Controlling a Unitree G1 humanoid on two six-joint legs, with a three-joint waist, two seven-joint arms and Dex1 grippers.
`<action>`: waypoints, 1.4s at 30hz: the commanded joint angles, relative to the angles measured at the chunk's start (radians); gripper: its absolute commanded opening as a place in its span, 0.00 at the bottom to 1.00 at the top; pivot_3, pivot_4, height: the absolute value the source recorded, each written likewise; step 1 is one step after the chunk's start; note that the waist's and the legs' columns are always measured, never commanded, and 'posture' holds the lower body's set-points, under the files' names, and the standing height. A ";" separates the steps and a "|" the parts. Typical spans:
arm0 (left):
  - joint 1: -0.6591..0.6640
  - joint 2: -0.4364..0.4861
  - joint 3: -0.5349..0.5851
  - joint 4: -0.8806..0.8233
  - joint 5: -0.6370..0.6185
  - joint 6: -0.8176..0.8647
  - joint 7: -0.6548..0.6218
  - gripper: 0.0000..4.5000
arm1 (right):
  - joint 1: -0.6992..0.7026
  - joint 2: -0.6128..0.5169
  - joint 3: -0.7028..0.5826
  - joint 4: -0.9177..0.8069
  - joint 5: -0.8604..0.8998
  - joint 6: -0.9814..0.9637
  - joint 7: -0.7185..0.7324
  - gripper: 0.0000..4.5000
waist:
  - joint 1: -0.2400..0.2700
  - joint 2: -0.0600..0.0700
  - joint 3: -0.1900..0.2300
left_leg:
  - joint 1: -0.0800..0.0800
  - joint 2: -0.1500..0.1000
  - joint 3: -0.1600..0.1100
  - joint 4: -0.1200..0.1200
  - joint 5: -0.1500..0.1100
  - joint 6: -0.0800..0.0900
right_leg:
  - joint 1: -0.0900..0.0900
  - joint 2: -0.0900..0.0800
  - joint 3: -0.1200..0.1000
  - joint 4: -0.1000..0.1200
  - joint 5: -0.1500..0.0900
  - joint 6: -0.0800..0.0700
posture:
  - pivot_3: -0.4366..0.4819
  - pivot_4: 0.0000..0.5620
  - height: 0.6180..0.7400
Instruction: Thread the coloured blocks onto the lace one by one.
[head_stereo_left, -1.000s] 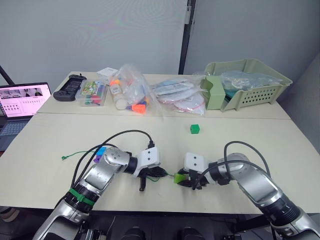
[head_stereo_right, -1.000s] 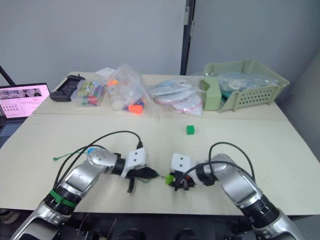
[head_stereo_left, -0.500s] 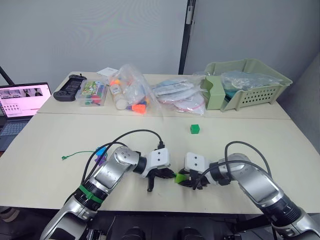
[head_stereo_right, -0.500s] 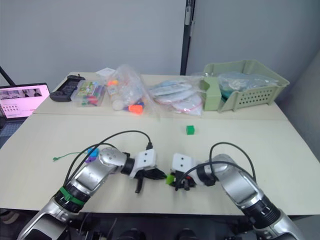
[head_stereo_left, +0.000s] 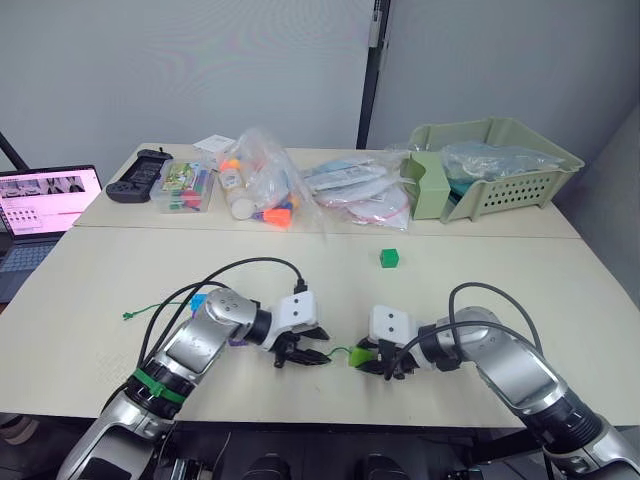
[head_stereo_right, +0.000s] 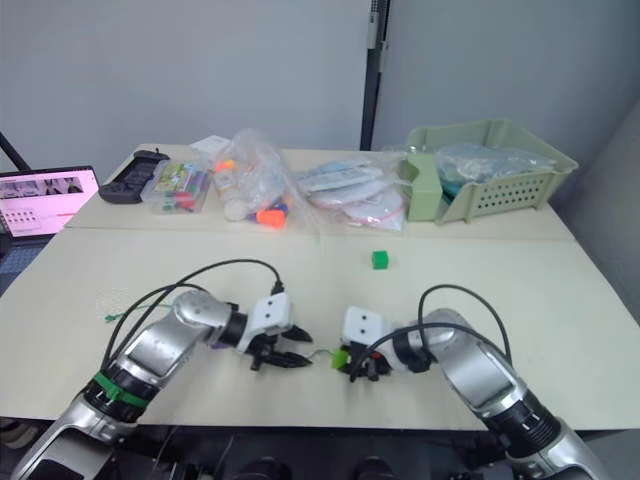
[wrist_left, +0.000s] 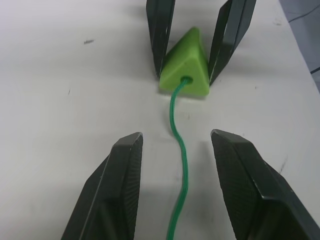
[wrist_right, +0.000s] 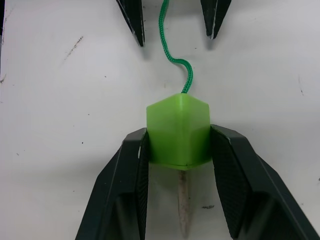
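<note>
One green block (wrist_right: 178, 131) sits clamped in my right end effector (wrist_right: 178, 150) so the lace (wrist_left: 180, 165) passes through, left end effector (wrist_left: 176, 165) spread apart around the lace.

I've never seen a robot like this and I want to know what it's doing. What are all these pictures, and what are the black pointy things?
It is a robot with two arms. Two pictures come from cameras in its head, looking down at a pale table. The other two come from little cameras on its wrists, so they look very close.

The black pointy things are fingers; each pair makes a pincer. The right pincer squeezes a light green plastic triangle block. A thin green string lace goes through the block's hole, and its stiff pale tip pokes out behind the block. The left pincer is open, with the lace lying between its fingers, untouched.

Farther away sit a small dark green cube, clear bags of toys, a pale green plastic basket and an open laptop.
</note>
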 joint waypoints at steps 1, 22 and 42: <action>0.008 -0.017 0.006 0.022 0.004 -0.035 0.015 0.50 | 0.015 -0.009 0.015 0.002 0.005 0.019 0.001 0.29 | 0.000 0.000 0.000 | 0.000 0.000 0.000 0.000 0.000 0.000 | 0.000 0.000 0.000 0.000 0.000 0.000 | 0.48 0.27 1.00; 0.004 -0.076 -0.013 -0.013 0.015 -0.045 0.019 0.00 | 0.020 -0.016 0.014 -0.009 0.013 0.037 -0.009 0.29 | 0.000 0.000 0.000 | 0.000 0.000 0.000 0.000 0.000 0.000 | 0.000 0.000 0.000 0.000 0.000 0.000 | 0.48 0.27 1.00; -0.022 -0.041 -0.006 -0.050 0.007 -0.044 0.015 0.54 | 0.021 -0.005 0.002 -0.020 0.024 0.044 -0.037 0.29 | 0.000 0.000 0.000 | 0.000 0.000 0.000 0.000 0.000 0.000 | 0.000 0.000 0.000 0.000 0.000 0.000 | 0.48 0.27 1.00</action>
